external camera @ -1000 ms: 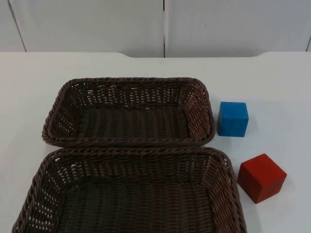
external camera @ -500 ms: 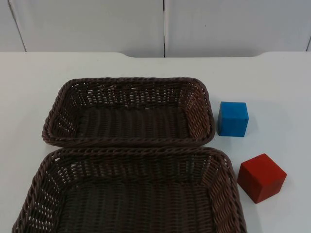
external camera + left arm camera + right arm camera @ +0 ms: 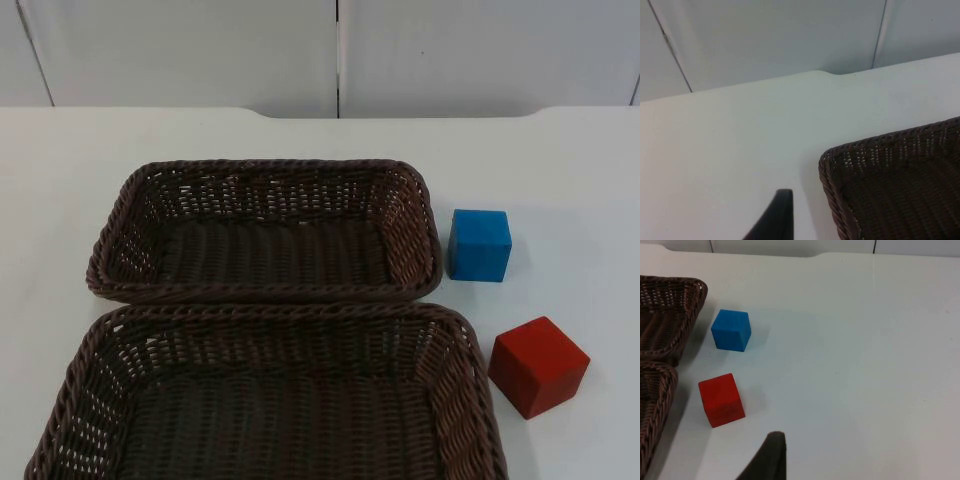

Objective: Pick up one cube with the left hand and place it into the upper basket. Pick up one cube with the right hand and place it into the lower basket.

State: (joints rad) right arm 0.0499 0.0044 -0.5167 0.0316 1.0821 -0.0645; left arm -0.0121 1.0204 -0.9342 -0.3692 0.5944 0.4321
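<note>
Two dark brown wicker baskets lie on the white table, the upper basket (image 3: 265, 165) behind the lower basket (image 3: 270, 312), and both are empty. A blue cube (image 3: 478, 245) stands just right of the upper basket. A red cube (image 3: 537, 366) stands turned at an angle, right of the lower basket. In the right wrist view my right gripper (image 3: 767, 460) hangs over bare table, short of the red cube (image 3: 721, 400) and the blue cube (image 3: 731, 330). My left gripper (image 3: 775, 220) hovers over the table beside a basket corner (image 3: 840, 155).
The grey partition wall (image 3: 340, 50) closes the table at the back. Open white table (image 3: 865, 365) stretches to the right of the cubes. The two basket rims nearly touch each other.
</note>
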